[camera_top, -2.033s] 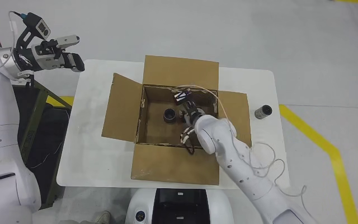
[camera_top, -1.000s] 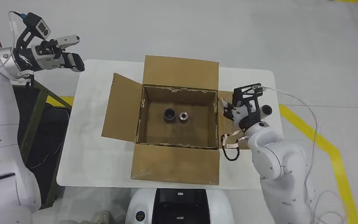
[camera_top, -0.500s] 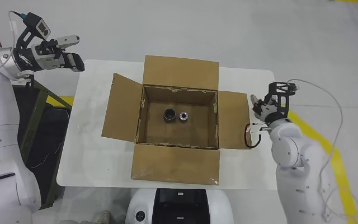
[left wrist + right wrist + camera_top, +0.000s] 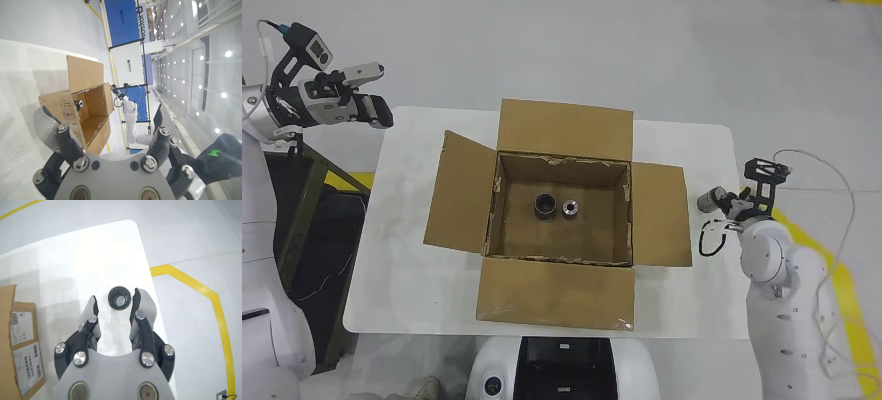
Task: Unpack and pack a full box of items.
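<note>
2 cylinders (image 4: 545, 206) (image 4: 570, 208) in box (image 4: 557, 290), 1 cylinder (image 4: 119, 298) at right gripper (image 4: 115, 302)

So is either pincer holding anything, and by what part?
Nothing is held. The right pincer is open by the cylinder on the table; the left pincer is open too.

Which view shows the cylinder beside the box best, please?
Right wrist view: the cylinder stands upright between the fingers of the open right end effector. Top view shows it small; left wrist view, too far to tell.
</note>
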